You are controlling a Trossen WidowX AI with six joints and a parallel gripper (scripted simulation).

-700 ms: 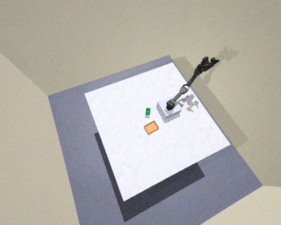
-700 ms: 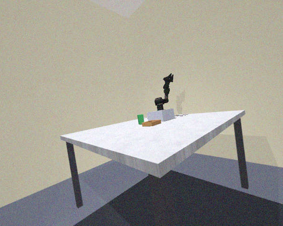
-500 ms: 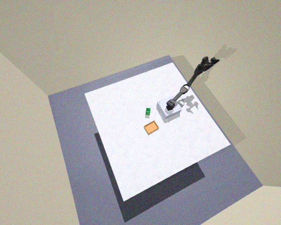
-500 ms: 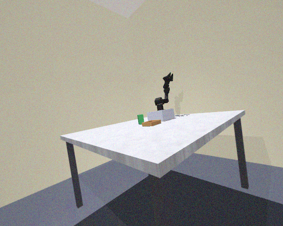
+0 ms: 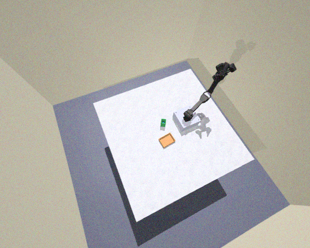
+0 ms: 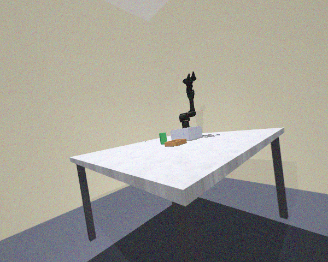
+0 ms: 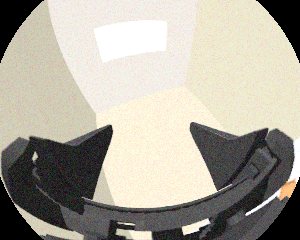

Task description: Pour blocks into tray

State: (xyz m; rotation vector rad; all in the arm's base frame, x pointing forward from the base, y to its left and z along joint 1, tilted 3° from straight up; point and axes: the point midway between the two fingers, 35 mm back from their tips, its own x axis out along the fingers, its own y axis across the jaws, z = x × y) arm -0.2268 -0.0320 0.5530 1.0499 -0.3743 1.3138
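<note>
Near the middle of the top frame, a green, boxy, upright cup (image 5: 163, 123) (image 6: 163, 138) stands on the white surface (image 5: 150, 173) (image 6: 169, 166), something blue inside. Just below lies a shallow orange rectangular tray (image 5: 166, 140) (image 6: 175, 142) (image 7: 288, 190). The black pincer (image 5: 230, 66) (image 6: 191, 75) (image 7: 152, 127), upper right there, has its fingers wide apart, gripping nothing.

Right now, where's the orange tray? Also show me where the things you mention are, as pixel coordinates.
In the top view, the orange tray (image 5: 166, 140) (image 6: 175, 142) lies on the table just below the green cup (image 5: 163, 123) (image 6: 162, 138), to the lower left of the white base block (image 5: 185, 129) (image 6: 179, 134).

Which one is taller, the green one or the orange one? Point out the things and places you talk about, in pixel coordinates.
The green cup (image 5: 163, 124) (image 6: 163, 138): it stands upright and tall, while the orange tray (image 5: 166, 140) (image 6: 171, 144) (image 7: 288, 190) is low and flat.
</note>
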